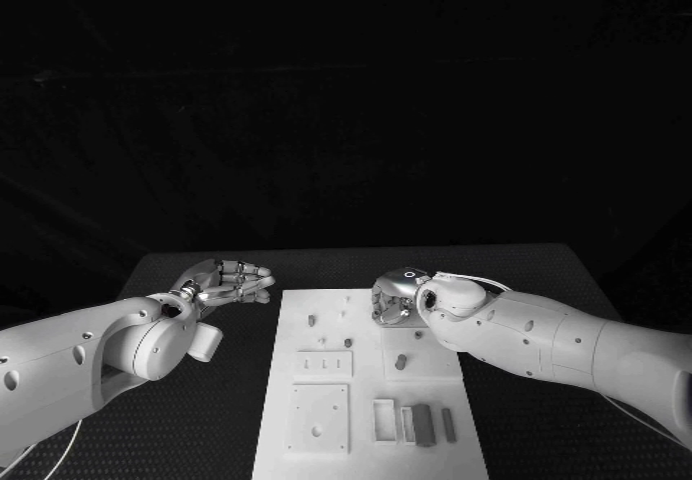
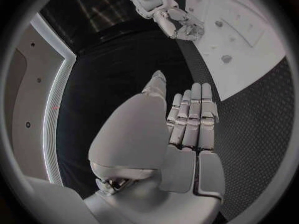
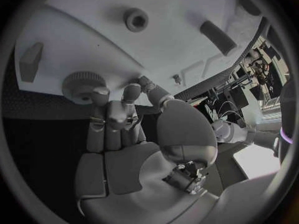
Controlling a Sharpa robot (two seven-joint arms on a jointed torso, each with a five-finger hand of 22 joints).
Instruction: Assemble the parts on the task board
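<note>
Your right robot hand (image 1: 397,298) sits low over the far part of the task board (image 1: 368,455), its fingers (image 3: 113,115) held close together and curled closed. In the right wrist view the fingertips reach a round part with a ribbed edge (image 3: 81,82) near the board's edge, and they appear to touch it. You cannot tell from these pictures whether the hand actually grips that part, because the fingers cover its near side.

Just beyond those fingertips you have a small ring-shaped part (image 3: 136,20) standing on the plate, a short rounded peg (image 3: 218,37) lying off to one side of it, and a wedge-like block (image 3: 30,60) on the other side. None of these lies between the hand and the ribbed part.

Your left robot hand (image 1: 228,279) hangs above the counter (image 1: 577,275), just beside the board's far left corner and clear of it. It holds nothing: the fingers (image 2: 192,115) lie flat side by side and the thumb stands apart.

Nearer to you than both hands, the board carries a raised square plate with a hole (image 1: 319,416), a smaller plate with slots (image 1: 323,363), an open rectangular frame (image 1: 384,419), and two dark bars (image 1: 420,424) lying just beside it.

The board is smooth, matte and white. The counter is black with a fine dotted mat texture. The hands are silvery metal on glossy white arms.
</note>
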